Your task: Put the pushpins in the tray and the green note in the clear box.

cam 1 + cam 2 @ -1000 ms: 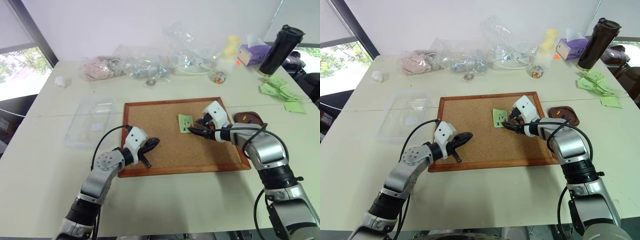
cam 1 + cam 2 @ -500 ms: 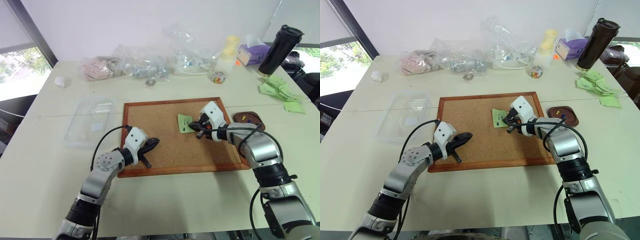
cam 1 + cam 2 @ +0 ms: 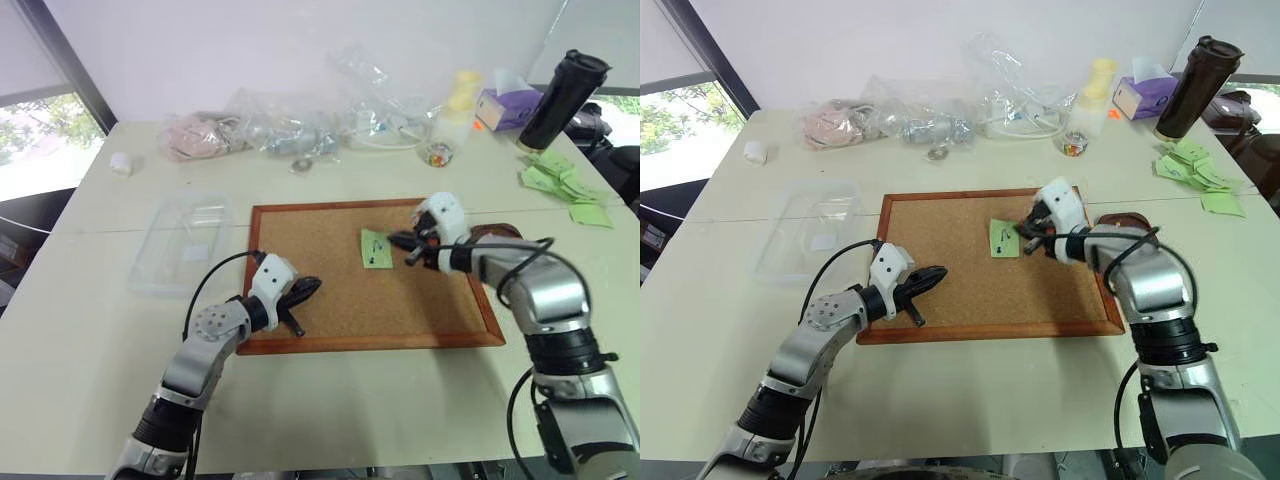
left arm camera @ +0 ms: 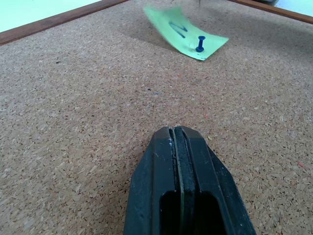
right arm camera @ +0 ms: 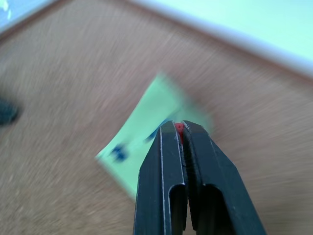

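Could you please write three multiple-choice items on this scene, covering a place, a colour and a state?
1. Where does the green note lie?
A. in the clear box
B. on the corkboard
C. on the tray

2. What colour is the pushpin in the note?
A. blue
B. yellow
C. white

3. How is the right gripper?
A. wide open and empty
B. shut on a red pushpin
C. shut on the note

Answers:
1 B: the note sits on the corkboard, while the clear box lies apart on the table.
2 A: the left wrist view shows a blue head in the note.
3 B: the right wrist view shows a red pushpin pinched between the closed fingers above the note.
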`<act>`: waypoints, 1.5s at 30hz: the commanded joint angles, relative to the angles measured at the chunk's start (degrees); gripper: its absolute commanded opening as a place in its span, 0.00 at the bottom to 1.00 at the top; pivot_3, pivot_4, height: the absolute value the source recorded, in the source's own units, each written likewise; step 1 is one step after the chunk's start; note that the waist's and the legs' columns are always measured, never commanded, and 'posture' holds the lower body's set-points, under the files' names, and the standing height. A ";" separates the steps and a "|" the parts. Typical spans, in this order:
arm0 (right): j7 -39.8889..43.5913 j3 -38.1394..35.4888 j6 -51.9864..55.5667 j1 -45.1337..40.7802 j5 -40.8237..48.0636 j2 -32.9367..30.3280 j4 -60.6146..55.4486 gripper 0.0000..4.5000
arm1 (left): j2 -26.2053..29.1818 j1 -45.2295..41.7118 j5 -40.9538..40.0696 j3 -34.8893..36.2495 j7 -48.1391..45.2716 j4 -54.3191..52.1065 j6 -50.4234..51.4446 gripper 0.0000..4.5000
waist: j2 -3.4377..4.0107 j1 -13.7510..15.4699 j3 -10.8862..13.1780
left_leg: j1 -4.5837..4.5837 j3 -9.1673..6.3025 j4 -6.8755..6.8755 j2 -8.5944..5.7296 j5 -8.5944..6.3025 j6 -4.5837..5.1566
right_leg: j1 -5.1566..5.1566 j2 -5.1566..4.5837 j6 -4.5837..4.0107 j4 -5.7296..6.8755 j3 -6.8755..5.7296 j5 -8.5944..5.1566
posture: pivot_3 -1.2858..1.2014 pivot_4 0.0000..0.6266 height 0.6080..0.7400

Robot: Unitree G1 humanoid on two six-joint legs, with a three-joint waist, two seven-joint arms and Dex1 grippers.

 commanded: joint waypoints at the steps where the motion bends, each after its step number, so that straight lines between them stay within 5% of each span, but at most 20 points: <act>1: -0.70 -3.94 1.12 -0.81 1.84 -1.29 -2.32 0.01 | 0.18 1.24 0.39 -1.73 -0.99 1.86 1.68 0.00 | -0.01 0.01 0.00 | 0.01 0.00 -0.01 0.00 0.00 0.00 | 0.01 0.00 0.00 0.00 0.00 0.00 | 0.52 0.24 1.00; 16: -4.59 -14.68 -7.36 6.87 -1.80 -10.04 14.40 0.01 | -0.52 0.92 0.52 -1.82 -1.52 3.52 0.61 0.00 | 0.04 0.07 -0.04 | 0.07 0.04 0.01 0.00 0.00 0.00 | 0.10 0.00 0.00 -0.04 0.02 0.00 | 0.52 0.24 1.00; 35: -4.70 -14.68 -10.16 6.32 -2.34 -10.61 19.50 0.01 | -0.63 0.40 0.59 -1.73 -1.53 3.48 0.84 0.00 | 0.06 0.16 -0.04 | 0.08 0.04 0.03 -0.01 0.01 0.00 | 0.13 -0.01 0.00 -0.04 0.02 0.00 | 0.52 0.24 1.00; 38: -4.79 -14.85 -9.78 6.38 -2.25 -10.68 19.16 0.21 | -0.72 0.38 0.54 -1.74 -1.51 3.45 0.88 0.00 | 0.05 0.16 -0.04 | 0.07 0.04 0.03 0.00 0.01 0.00 | 0.13 -0.01 0.00 -0.04 0.02 0.00 | 0.52 0.24 1.00; 41: -4.66 -14.73 -9.59 6.36 -2.29 -10.86 19.12 0.52 | -0.77 0.36 0.53 -1.72 -1.48 3.46 0.88 0.00 | 0.06 0.17 -0.04 | 0.07 0.04 0.03 0.00 0.01 0.00 | 0.13 -0.01 0.00 -0.04 0.02 0.00 | 0.52 0.24 1.00; 45: -4.44 -14.77 -9.95 6.44 -2.28 -10.88 19.52 0.52 | -0.82 0.25 0.54 -1.69 -1.48 3.60 0.82 0.00 | 0.06 0.18 -0.04 | 0.07 0.04 0.03 -0.01 0.01 0.00 | 0.13 -0.01 0.00 -0.04 0.02 0.00 | 0.52 0.24 1.00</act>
